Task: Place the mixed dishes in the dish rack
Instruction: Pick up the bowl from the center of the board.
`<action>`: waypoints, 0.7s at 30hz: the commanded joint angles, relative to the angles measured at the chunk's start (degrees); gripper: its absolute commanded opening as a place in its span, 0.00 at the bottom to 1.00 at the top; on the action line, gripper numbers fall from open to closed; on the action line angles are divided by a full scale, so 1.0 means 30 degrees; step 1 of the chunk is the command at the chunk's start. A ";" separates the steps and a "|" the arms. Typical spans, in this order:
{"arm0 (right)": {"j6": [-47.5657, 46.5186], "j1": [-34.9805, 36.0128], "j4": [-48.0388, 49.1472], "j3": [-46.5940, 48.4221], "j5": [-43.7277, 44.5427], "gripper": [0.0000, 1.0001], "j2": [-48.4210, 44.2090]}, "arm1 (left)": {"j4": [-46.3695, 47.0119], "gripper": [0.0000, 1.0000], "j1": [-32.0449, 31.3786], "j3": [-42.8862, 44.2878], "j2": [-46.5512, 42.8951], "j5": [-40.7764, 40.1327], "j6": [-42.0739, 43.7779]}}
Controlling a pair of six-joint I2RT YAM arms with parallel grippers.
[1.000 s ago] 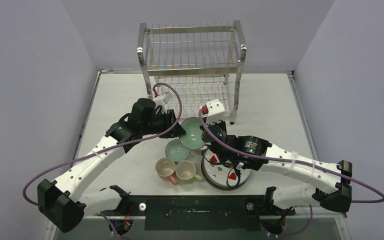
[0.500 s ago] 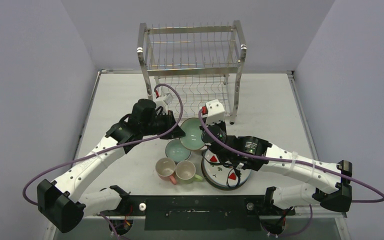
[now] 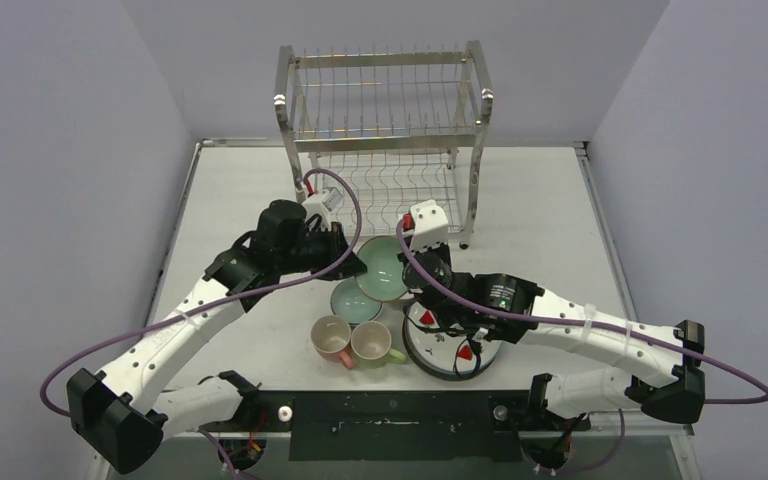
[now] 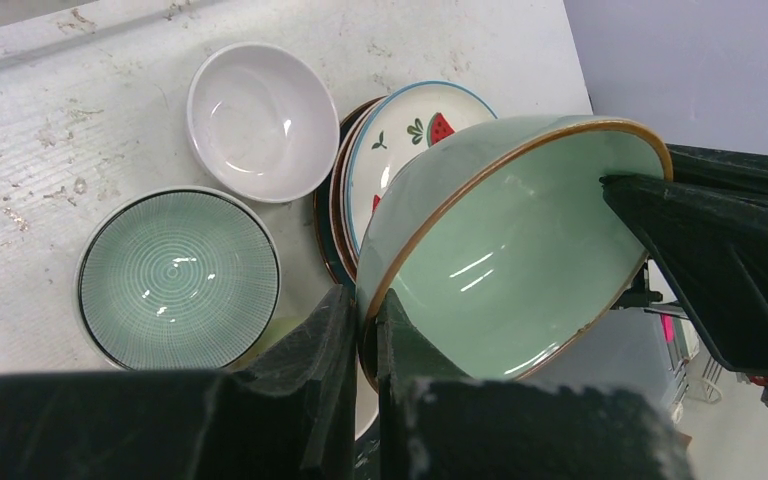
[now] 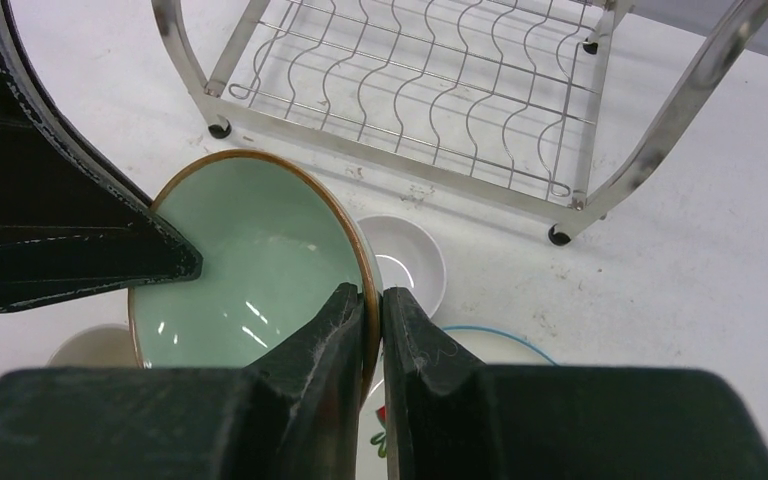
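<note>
A mint-green bowl with a brown rim is held tilted between both grippers, in front of the steel dish rack. My left gripper is shut on its left rim, seen up close in the left wrist view. My right gripper is shut on its right rim, seen in the right wrist view. Below it lie a ribbed green bowl, a white bowl and a watermelon plate on a stack of plates. A pink mug and a green mug stand near the front.
The rack's lower wavy wire shelf is just behind the held bowl, with its front feet and legs close by. The plate stack lies under my right arm. The table is walled on three sides.
My left arm has shifted slightly back and to the left and its gripper has closed on the bowl's rim. The right arm has hardly moved.
</note>
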 commanded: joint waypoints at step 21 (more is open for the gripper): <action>0.0428 0.0069 0.1377 0.0707 -0.0365 0.44 -0.1468 | 0.1434 0.00 0.0049 -0.0201 -0.1946 0.0257 0.0281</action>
